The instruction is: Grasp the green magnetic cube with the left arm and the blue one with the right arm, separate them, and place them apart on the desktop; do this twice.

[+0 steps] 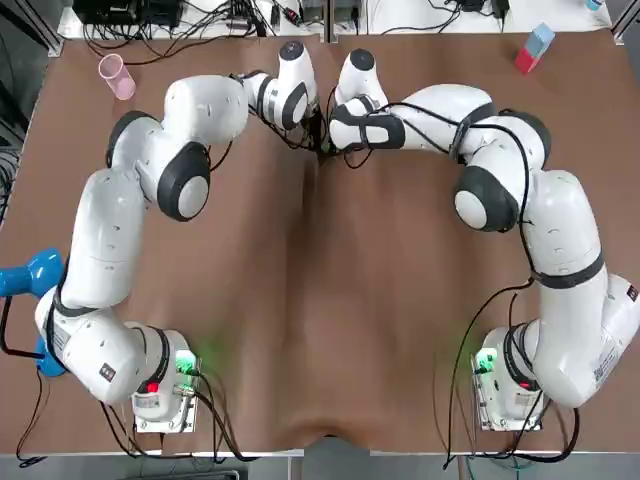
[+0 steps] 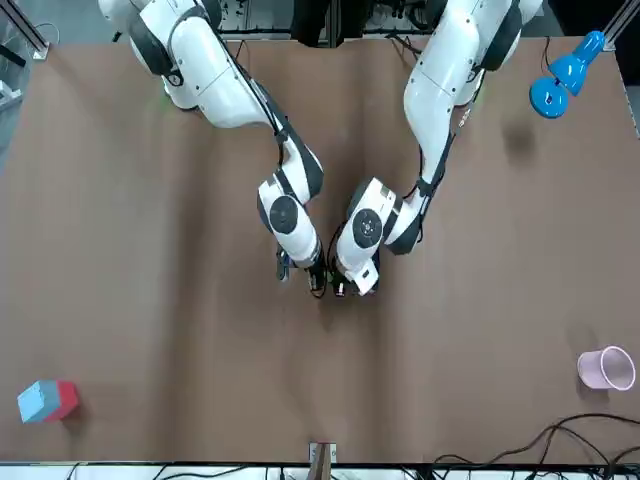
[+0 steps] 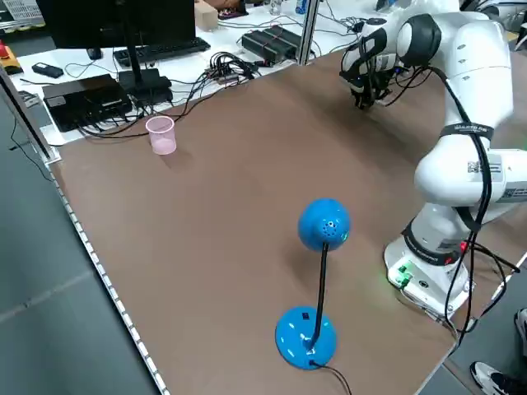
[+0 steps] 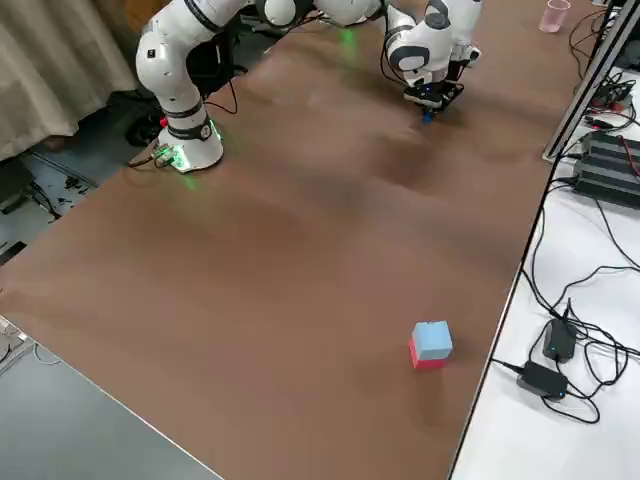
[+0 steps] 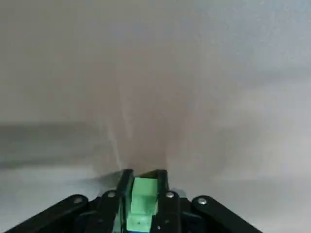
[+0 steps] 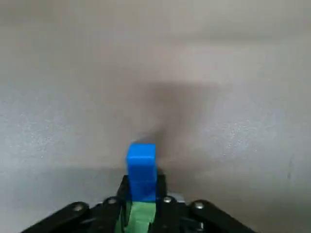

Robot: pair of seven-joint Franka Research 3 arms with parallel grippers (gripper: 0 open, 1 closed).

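So the left gripper [image 5: 144,177] was clamped on the small green magnetic cube [image 5: 143,201], right gripper [image 6: 142,187] on the small blue magnetic cube [image 6: 141,162]; magnet pull could've yanked one loose.

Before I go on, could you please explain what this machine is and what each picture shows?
These are two white robot arms bolted side by side to a brown table. One camera looks down from overhead, one faces the robot, two watch from the sides, and one rides on each wrist. The arms meet at the far middle. The left claw is shut on a small green magnetic cube, the right claw on a small blue magnetic cube; the cubes appear stuck together. Elsewhere stand a pink plastic cup, a blue desk lamp and a light-blue-and-red block.
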